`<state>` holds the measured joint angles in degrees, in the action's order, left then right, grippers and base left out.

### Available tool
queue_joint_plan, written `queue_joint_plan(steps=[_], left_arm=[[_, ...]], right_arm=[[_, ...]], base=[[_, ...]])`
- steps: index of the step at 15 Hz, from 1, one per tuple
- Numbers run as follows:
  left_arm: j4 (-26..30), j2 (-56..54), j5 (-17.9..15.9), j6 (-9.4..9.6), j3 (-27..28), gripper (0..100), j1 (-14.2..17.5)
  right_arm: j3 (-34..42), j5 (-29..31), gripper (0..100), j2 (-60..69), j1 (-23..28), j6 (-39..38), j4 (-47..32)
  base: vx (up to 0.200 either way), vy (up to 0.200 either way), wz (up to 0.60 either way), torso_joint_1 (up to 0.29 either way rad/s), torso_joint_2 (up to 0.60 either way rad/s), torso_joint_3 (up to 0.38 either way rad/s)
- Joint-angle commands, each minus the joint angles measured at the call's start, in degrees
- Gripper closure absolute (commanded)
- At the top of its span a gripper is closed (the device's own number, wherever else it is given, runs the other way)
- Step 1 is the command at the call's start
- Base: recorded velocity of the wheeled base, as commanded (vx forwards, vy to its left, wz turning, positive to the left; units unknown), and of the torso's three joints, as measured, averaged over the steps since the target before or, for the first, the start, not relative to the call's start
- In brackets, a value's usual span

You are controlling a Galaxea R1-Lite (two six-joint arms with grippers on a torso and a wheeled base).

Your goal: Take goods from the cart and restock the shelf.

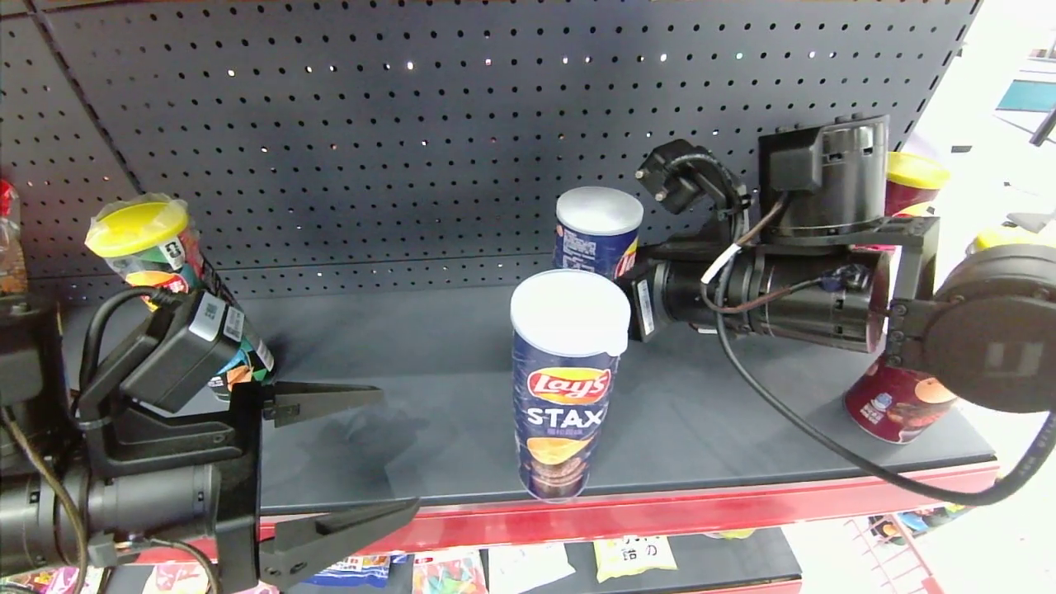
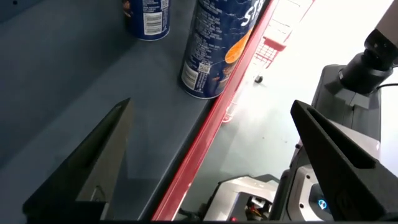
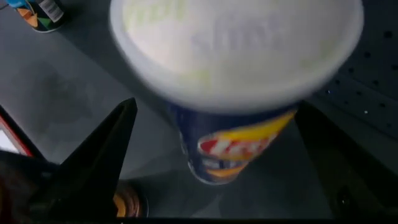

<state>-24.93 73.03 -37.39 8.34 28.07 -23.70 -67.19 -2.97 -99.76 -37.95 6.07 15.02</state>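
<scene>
Head view: left pincer [image 1: 400,450] gapes empty; right wrist view: right pincer [image 3: 214,112] spread wide around blue can [image 3: 236,149].

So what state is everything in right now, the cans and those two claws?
left gripper: open, empty.
right gripper: open, fingers either side of the rear blue can.
rear blue can: upright, lid on.
front blue can: upright at the shelf front edge, lid on.
far-left can: upright, yellow lid on.
red can: standing, yellow lid on, partly behind the arm.

Dark pegboard wall [image 1: 412,124] behind — bright floor [image 1: 1015,553] right.
</scene>
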Motion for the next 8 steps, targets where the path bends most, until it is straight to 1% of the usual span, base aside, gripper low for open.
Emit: queue_joint_plan(steps=[1, 2, 5, 6, 8], left_arm=[[0.0, 0.3, 0.0, -0.08, 0.1, 0, 0.1], [0.0, 0.4, 0.1, 0.01, 0.1, 0, 0.1], [0.0, 1.1, 2.8, 0.01, 0.2, 0, 0.0], [0.0, 1.2, 3.6, 0.01, 0.1, 0, 0.1], [0.0, 1.5, 4.0, 0.10, -0.1, 0, 0.0]], right_arm=[[3.8, 0.1, 0, 4.6, 0.1, 0.0, 0.0], [5.5, 0.1, 0, 6.0, 0.3, 0.0, 0.0], [8.7, 0.2, 0, 8.4, 1.5, -0.1, 0.0], [9.6, 1.5, 0, 9.1, 2.3, -0.1, 0.0], [9.6, 3.7, 0, 9.1, 3.1, -0.1, 0.0]], base=[[0.000, 0.000, 0.00, 0.000, 0.00, 0.000], [0.000, 0.000, 0.00, 0.000, 0.00, 0.000], [0.000, 0.000, 0.00, 0.000, 0.00, 0.000], [0.000, 0.000, 0.00, 0.000, 0.00, 0.000], [0.000, 0.000, 0.00, 0.000, 0.00, 0.000]])
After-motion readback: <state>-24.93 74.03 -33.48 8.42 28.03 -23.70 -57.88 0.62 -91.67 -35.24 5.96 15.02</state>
